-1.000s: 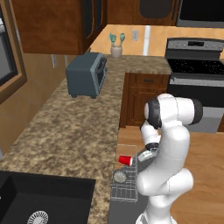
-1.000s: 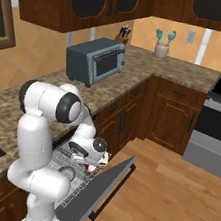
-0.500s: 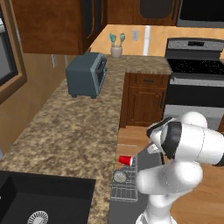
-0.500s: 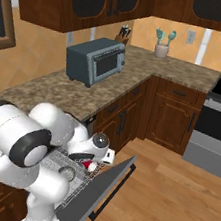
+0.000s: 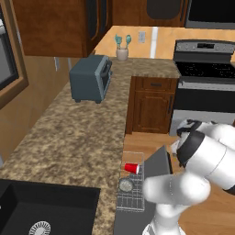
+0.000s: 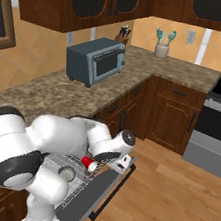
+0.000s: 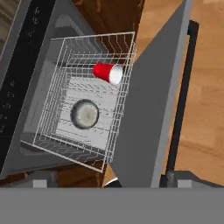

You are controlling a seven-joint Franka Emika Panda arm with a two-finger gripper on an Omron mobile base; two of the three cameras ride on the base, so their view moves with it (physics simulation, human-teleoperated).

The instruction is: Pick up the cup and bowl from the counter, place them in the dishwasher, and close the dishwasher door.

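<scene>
Arm hides part of dishwasher door (image 5: pixel 161 161); gripper state unclear

Blue-grey toaster oven (image 5: pixel 90 78) — beige utensil holder (image 5: pixel 122 53), stove (image 5: pixel 205 69), black sink (image 5: pixel 41 211).

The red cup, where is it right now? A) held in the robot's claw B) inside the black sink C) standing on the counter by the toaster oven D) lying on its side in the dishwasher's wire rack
D: the red cup lies tipped on its side in the wire rack, near the bowl.
</scene>
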